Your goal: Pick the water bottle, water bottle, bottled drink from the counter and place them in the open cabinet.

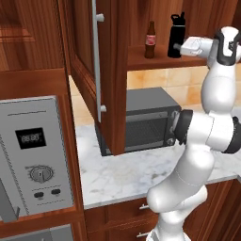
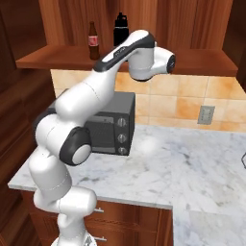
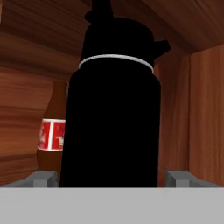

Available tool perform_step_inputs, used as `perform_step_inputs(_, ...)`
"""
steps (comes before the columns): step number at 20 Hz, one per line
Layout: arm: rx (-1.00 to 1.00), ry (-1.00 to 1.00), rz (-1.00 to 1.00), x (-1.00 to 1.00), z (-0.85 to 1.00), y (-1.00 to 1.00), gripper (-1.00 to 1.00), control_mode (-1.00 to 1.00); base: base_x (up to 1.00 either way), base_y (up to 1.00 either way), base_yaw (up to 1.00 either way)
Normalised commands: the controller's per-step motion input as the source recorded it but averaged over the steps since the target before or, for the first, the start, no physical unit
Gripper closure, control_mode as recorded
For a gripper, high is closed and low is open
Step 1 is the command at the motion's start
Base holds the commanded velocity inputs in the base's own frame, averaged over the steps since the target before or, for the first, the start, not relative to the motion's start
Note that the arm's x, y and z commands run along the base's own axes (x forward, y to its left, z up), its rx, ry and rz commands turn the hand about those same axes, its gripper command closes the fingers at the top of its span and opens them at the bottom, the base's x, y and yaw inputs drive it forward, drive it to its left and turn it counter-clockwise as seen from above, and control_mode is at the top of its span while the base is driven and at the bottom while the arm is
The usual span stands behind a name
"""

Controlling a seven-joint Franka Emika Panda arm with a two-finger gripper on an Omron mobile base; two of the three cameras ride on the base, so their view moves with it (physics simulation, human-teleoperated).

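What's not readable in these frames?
- Second water bottle: whereabouts not determinable.
- Gripper contact with water bottle: hand view, tips flank the body, touching unclear.
- Bottled drink label: hand view, bottle covers its right part.
- Toaster oven: right base view, arm covers its left.

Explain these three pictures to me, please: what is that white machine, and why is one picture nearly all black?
The white machine is a robot arm in a simulated kitchen. Two pictures come from cameras riding behind it, one to its left and one to its right, so they show the same scene from two sides. The third comes from a camera on the hand, looking along its fingers. That one is nearly black because a black water bottle stands right in front of it, between the two finger tips, which sit apart on either side. Whether they touch it, I cannot tell. The bottle stands on the shelf of the open cabinet, beside a small brown bottled drink. Below, a dark toaster oven sits on the marble counter.
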Motion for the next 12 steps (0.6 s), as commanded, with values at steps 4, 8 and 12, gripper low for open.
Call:
perform_step_inputs(4, 0.0, 0.04, -0.03, -0.16, -0.11, -0.04, -1.0, -1.0, 0.0, 0.0, 0.0)
perform_step_inputs(8, 0.0, 0.05, -0.09, -0.42, 0.03, -0.08, -1.0, -1.0, 0.0, 0.0, 0.0)
perform_step_inputs(12, 0.0, 0.0, -0.1, -0.46, 0.17, -0.05, -1.0, -1.0, 0.0, 0.0, 0.0)
